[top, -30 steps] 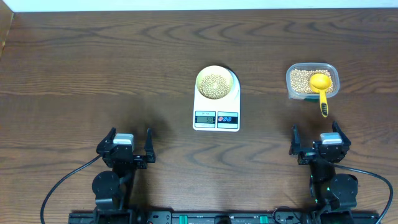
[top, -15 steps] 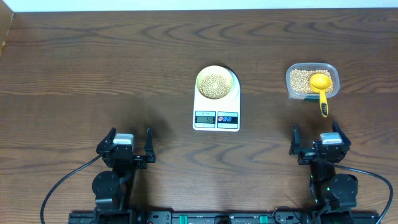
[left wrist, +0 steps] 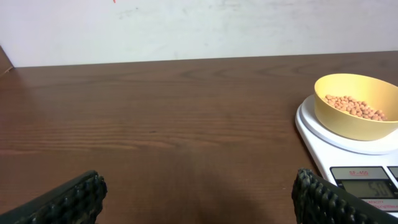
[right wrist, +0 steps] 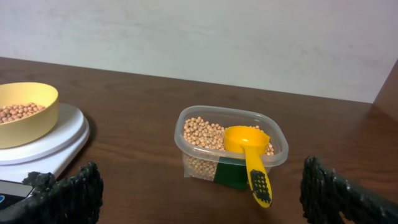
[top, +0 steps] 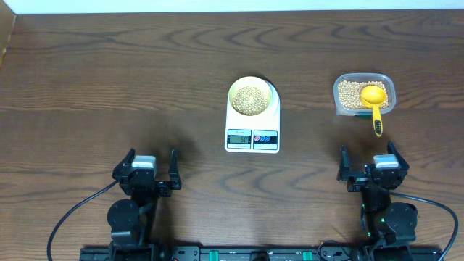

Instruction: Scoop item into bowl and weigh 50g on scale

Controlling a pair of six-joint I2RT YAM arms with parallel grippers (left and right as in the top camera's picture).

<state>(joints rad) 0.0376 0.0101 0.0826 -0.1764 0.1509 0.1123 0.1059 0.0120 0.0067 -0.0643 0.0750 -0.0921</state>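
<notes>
The pale yellow-green bowl stands on the white scale at the table's centre, with a layer of tan beans inside. The scale's display is lit. My left gripper sits open near the front edge, left of the scale, nothing between its fingers. My right gripper is open too, just in front of the bean container.
A clear plastic container full of beans stands right of the scale. A yellow scoop rests in it, its handle hanging over the near rim. A pale wall rises behind the table's far edge.
</notes>
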